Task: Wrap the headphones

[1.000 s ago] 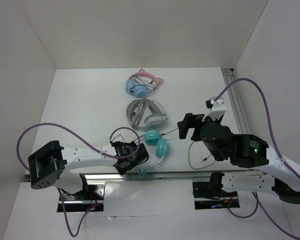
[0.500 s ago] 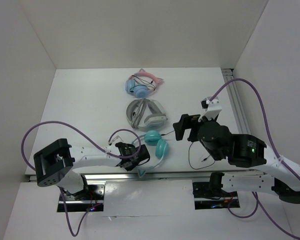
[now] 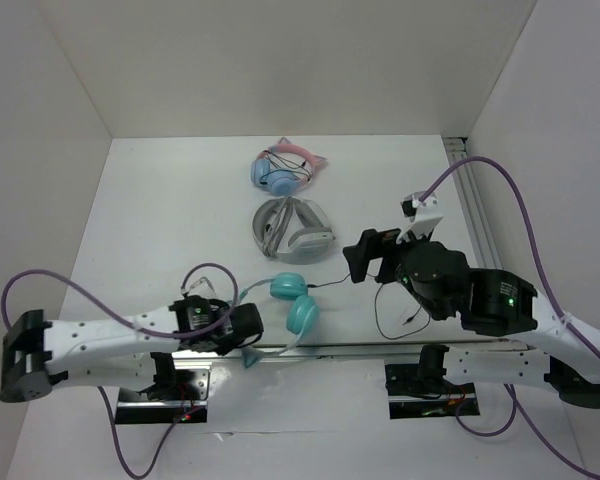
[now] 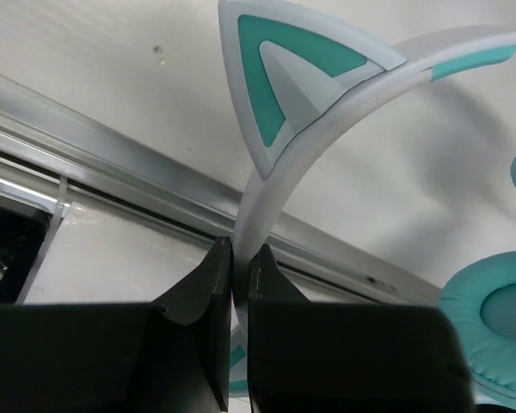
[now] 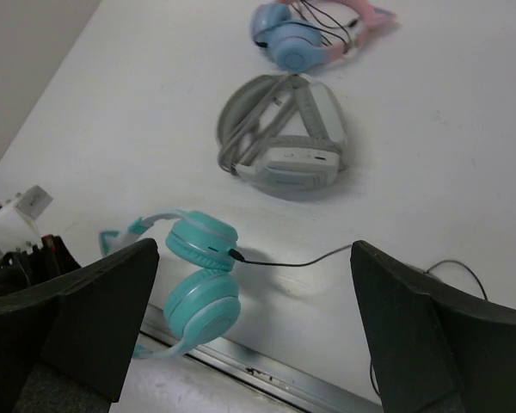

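Note:
The teal headphones [image 3: 293, 301] lie at the table's near edge, their two ear cups [image 5: 202, 275] side by side. The pale headband [image 4: 271, 172] with a teal cat ear [image 4: 284, 77] reaches out over the edge. My left gripper [image 3: 248, 338] is shut on that headband, which is pinched thin between the jaws of the left gripper [image 4: 239, 258]. A thin black cable [image 3: 335, 282] runs right from the upper cup and loops near the right arm. My right gripper [image 3: 368, 254] hovers open to the right of the cups. The right gripper [image 5: 254, 249] has the cable's plug end below it.
Grey-white headphones [image 3: 292, 228] lie mid-table and blue-and-pink cat-ear headphones [image 3: 285, 168] lie behind them. A metal rail [image 3: 380, 348] runs along the table's near edge, and another rail [image 3: 470, 190] runs along its right side. White walls enclose the left, back and right.
My left gripper closed on the headband and the left arm swung left, dragging the teal headphones a little left along the near edge. The right gripper edged slightly left and stayed open.

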